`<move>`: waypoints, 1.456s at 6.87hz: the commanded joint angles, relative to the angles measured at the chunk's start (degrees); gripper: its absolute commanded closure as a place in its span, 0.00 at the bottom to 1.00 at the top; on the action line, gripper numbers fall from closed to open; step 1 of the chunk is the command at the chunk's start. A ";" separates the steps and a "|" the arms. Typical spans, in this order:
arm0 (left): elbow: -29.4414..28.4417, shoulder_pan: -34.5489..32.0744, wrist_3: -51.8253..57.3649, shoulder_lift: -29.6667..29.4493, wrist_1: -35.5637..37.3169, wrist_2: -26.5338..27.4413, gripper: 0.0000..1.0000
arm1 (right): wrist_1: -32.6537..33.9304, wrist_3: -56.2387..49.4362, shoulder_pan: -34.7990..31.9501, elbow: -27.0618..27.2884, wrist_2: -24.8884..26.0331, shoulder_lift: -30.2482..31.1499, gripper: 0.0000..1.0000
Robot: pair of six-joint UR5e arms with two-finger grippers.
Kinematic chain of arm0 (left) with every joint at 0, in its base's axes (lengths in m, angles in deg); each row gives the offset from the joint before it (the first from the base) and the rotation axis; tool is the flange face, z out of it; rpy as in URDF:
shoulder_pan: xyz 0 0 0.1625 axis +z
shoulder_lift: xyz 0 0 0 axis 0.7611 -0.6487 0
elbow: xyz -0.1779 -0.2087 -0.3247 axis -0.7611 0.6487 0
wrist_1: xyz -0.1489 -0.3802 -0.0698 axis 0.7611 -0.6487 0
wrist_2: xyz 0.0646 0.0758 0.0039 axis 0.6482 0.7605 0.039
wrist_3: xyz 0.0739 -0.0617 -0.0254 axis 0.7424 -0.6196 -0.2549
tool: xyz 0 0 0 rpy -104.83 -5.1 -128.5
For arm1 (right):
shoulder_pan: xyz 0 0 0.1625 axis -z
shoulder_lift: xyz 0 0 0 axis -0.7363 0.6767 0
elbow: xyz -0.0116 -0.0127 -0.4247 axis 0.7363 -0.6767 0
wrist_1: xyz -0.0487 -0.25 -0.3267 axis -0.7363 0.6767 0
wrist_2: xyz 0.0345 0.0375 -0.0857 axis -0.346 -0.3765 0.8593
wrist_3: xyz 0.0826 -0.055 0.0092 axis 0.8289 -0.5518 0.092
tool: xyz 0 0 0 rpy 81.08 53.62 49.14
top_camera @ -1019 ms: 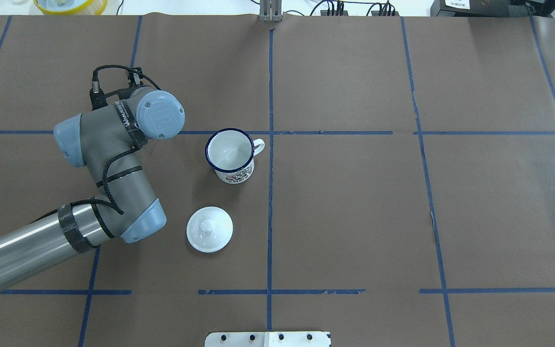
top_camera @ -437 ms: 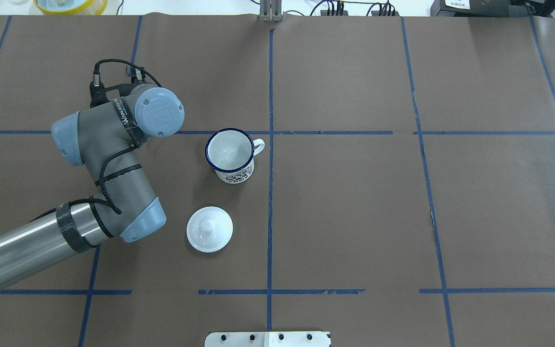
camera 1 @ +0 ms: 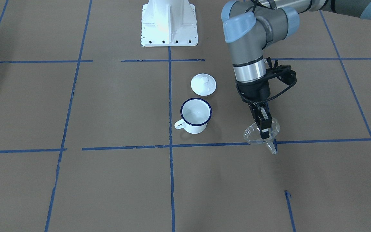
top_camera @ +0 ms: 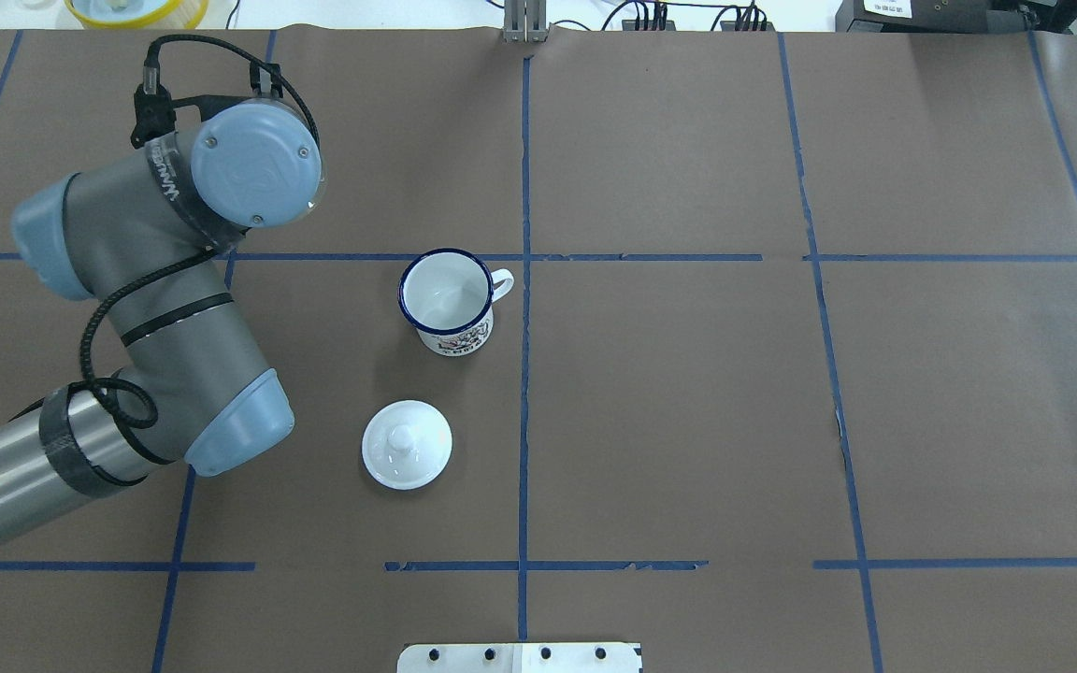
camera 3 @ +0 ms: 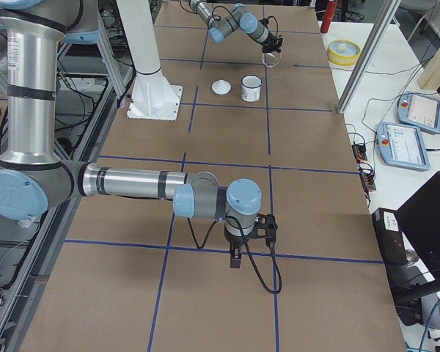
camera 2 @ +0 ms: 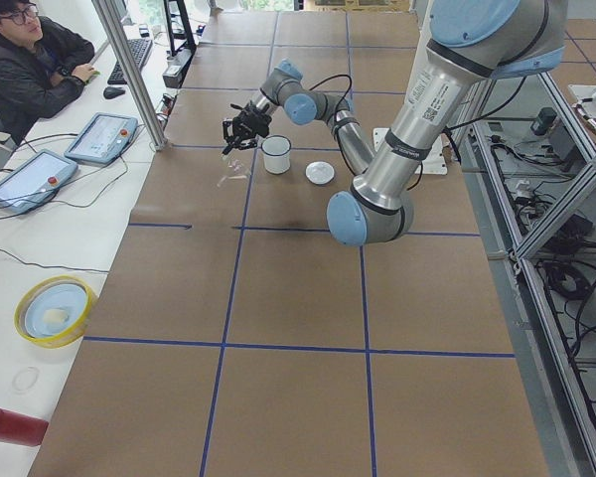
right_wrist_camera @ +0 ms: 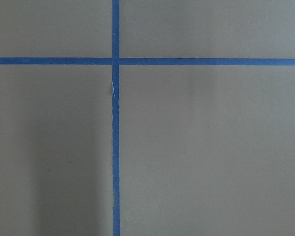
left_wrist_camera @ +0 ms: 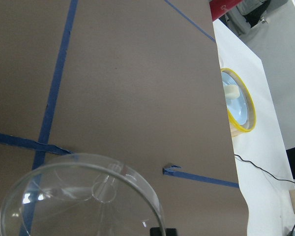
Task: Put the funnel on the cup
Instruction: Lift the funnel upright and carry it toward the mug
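Funnel (camera 1: 251,134) first, nearest the operators' side of the bench (camera 1: 108,187): clear plastic, tilted, its short spout slanting down over a blue tape line (camera 1: 320,140). The left tool (camera 1: 264,130) has its fingers clamped on the funnel's rim, and it hangs well clear of the surface. The front-facing, left wrist and both side views show this. From overhead the left arm (top_camera: 174,280) hides both tool and funnel under its own bulk. Further in stands the cup (camera 1: 195,116), upright, mouth open, handle turned away from the funnel and well apart from it. Just behind the cup lies the white lid (camera 1: 203,84), knob up, and beyond that the robot's white base (camera 1: 169,22). Away at the bench's other end, the right tool (camera 3: 235,258) points down at the paper; only the right side view catches it, so whether it is open I cannot tell.
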 commanded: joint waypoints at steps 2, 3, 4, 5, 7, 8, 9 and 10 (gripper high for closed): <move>6.29 -1.79 12.26 -3.59 0.50 -10.82 1.00 | 0.00 0.00 0.00 0.00 0.00 0.00 0.00; 6.37 -2.76 15.87 -4.82 0.76 -16.18 1.00 | 0.00 0.00 0.00 0.00 0.00 0.00 0.00; 6.81 -2.77 16.95 -5.79 0.76 -17.10 1.00 | 0.00 0.00 0.00 0.00 0.00 0.00 0.00; 7.08 -2.77 17.05 -6.76 0.76 -17.20 1.00 | 0.00 0.00 0.00 0.00 0.00 0.00 0.00; 8.30 -2.85 19.84 -6.94 1.02 -21.57 1.00 | 0.00 0.00 0.00 0.00 0.00 0.00 0.00; 8.57 -2.85 22.21 -7.12 1.98 -23.68 1.00 | 0.00 0.00 0.00 0.00 0.00 0.00 0.00; 9.70 -2.77 24.85 -7.38 4.08 -25.44 1.00 | 0.00 0.00 0.00 0.00 0.00 0.00 0.00; 10.85 -2.77 27.66 -7.99 6.54 -26.94 1.00 | 0.00 0.00 0.00 0.00 0.00 0.00 0.00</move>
